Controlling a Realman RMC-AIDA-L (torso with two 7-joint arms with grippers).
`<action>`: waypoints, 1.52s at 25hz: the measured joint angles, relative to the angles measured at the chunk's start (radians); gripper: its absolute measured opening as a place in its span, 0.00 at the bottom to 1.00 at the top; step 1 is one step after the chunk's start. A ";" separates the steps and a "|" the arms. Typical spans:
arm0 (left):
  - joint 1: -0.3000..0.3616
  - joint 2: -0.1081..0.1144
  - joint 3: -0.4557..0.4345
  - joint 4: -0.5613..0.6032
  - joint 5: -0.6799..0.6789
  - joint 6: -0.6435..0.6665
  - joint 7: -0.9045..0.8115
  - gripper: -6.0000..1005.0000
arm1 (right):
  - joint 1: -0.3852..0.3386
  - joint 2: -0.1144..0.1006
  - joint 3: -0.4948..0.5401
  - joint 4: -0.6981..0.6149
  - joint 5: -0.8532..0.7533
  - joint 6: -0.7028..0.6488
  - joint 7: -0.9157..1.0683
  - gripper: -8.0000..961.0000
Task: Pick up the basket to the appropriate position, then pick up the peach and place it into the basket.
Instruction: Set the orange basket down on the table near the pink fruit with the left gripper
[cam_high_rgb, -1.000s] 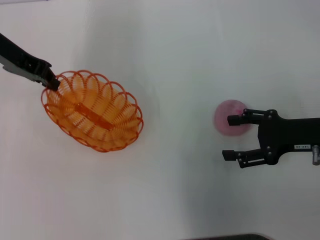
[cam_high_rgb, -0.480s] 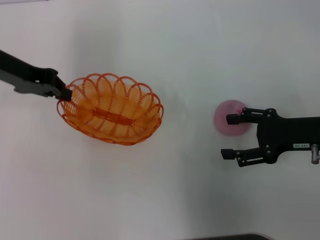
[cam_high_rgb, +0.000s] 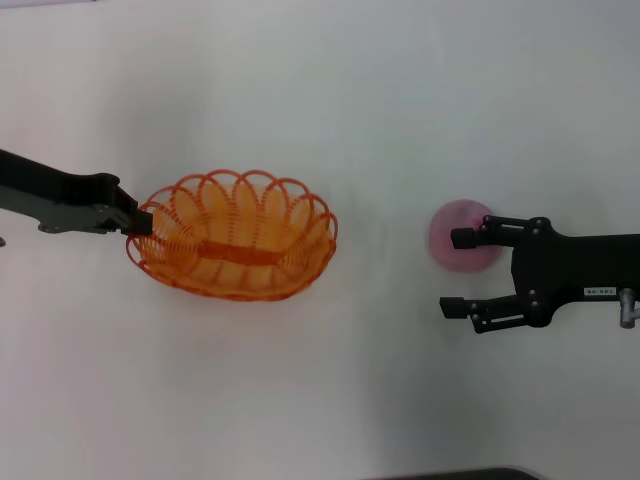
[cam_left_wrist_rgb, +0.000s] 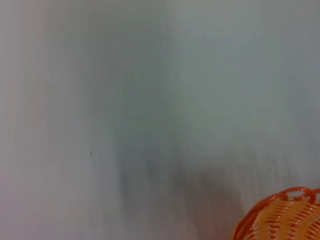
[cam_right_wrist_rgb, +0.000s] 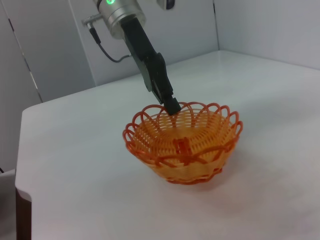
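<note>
The orange wire-loop basket (cam_high_rgb: 233, 235) sits left of centre on the white table, also seen in the right wrist view (cam_right_wrist_rgb: 183, 142) and at a corner of the left wrist view (cam_left_wrist_rgb: 282, 215). My left gripper (cam_high_rgb: 137, 222) is shut on the basket's left rim; the right wrist view shows it (cam_right_wrist_rgb: 172, 106) pinching the far rim. At the right lies the pale pink peach (cam_high_rgb: 462, 236). My right gripper (cam_high_rgb: 456, 272) stands open just beside the peach, its upper finger over the fruit's near side, the lower finger above bare table.
The white table (cam_high_rgb: 330, 90) spreads wide around both objects. A dark edge (cam_high_rgb: 455, 474) shows at the bottom of the head view. Grey wall panels (cam_right_wrist_rgb: 60, 45) and the table's corner appear in the right wrist view.
My left gripper has dragged the basket rightward and toward me, turning it so its long axis lies nearly level. The right gripper and peach have hardly moved.
</note>
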 joint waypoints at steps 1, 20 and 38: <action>0.012 -0.011 -0.006 0.025 -0.004 0.000 -0.003 0.06 | 0.001 0.000 0.000 0.000 0.000 0.000 0.000 0.98; 0.162 -0.110 0.000 0.188 -0.109 -0.038 -0.016 0.06 | 0.000 0.000 0.000 0.004 0.001 0.001 0.000 0.98; 0.202 -0.123 0.064 0.211 -0.122 -0.111 -0.033 0.06 | 0.004 0.006 0.000 -0.002 0.002 0.001 0.000 0.98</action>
